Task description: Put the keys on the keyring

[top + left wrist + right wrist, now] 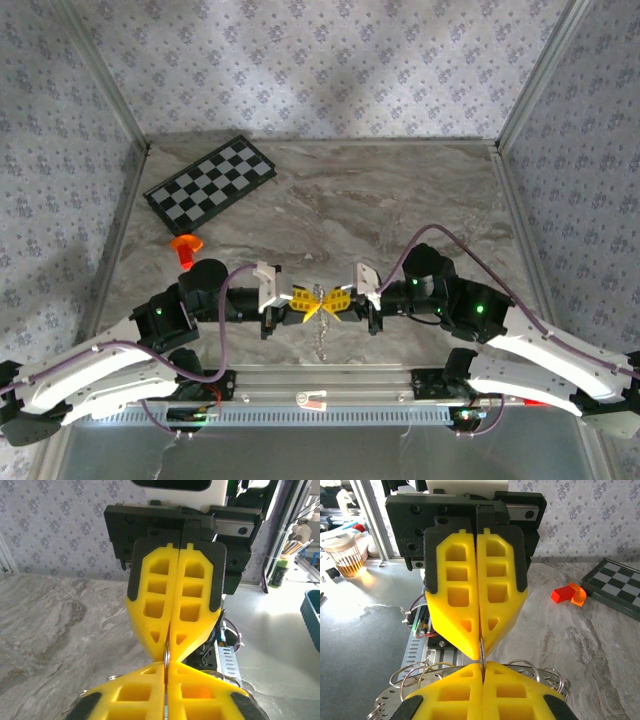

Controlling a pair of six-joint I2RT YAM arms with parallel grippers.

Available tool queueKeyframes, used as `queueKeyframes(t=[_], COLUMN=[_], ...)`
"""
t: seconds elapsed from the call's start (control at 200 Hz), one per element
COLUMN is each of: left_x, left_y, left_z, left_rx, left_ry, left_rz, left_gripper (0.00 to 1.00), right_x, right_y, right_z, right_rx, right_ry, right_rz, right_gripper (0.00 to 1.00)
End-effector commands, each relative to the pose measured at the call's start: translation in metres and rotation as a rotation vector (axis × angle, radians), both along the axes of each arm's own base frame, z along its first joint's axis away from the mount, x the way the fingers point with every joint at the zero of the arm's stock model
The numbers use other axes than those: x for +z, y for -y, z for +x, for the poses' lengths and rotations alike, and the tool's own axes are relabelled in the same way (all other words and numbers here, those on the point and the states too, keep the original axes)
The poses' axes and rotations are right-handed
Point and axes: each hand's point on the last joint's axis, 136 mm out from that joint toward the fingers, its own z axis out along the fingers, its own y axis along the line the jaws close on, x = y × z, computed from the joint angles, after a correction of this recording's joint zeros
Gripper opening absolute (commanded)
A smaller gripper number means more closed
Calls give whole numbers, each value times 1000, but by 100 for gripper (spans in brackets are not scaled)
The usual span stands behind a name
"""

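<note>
Both arms are meeting tip to tip over the near middle of the bench [400, 200]. The left gripper [305, 299] is starting to open, and the right gripper [338, 299] is pinching tight on the thin wire of the keyring [321, 338], which is dangling just below them, well apart from the far-left checkerboard [210, 185].

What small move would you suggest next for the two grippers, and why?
Probably ease the left gripper and right gripper slightly apart to clear the left one from the keyring: the right is shut on its thin wire and the left is opening, tip to tip, with the rest hanging below.
</note>
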Motion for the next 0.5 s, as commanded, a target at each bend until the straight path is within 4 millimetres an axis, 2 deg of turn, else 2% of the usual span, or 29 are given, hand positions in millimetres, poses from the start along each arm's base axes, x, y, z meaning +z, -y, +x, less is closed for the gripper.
queueKeyframes(t=[0.0, 0.185, 0.33, 0.385, 0.495], left_x=[4, -7, -9, -9, -7], left_y=[-7, -13, -11, -11, -12], left_z=[8, 15, 16, 17, 20], left_rx=[58, 106, 108, 115, 135], left_ry=[19, 20, 4, -2, -9], left_rz=[21, 82, 104, 103, 101], left_gripper=[14, 24, 29, 30, 31], right_x=[9, 4, 1, 5, 0], right_y=[11, 19, 23, 22, 23], right_z=[2, 6, 2, 5, 10], right_rx=[-27, -58, -41, -47, -47], right_ry=[38, 43, 36, 51, 35], right_rz=[-34, -102, -140, -140, -203], right_gripper=[0, 0, 0, 0, 0])
